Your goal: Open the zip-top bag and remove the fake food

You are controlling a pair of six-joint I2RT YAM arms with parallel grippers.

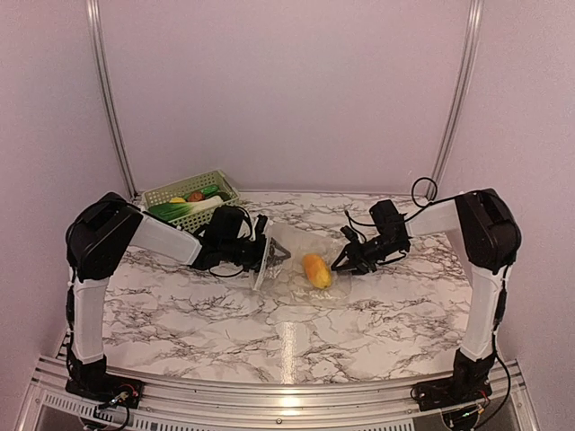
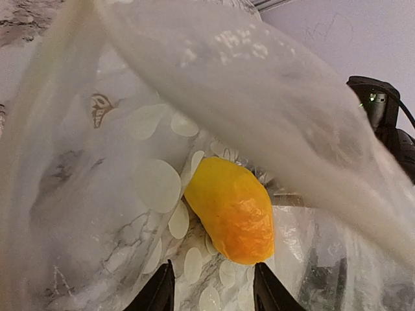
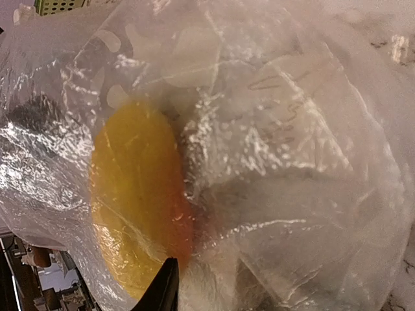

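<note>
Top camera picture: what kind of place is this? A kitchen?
Probably a robot lab booth, not a kitchen: left arm and right arm bolted to a rail, plain walls round a marble-look table, toy food in a basket.

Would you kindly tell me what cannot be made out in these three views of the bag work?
Top external: whether left gripper or right gripper pinches the zip-top bag; too small.
Right wrist: second finger, out of frame or behind plastic.
Left wrist: blurred film near the lens hides the bag's mouth.
Top external: basket contents, too small.
</note>
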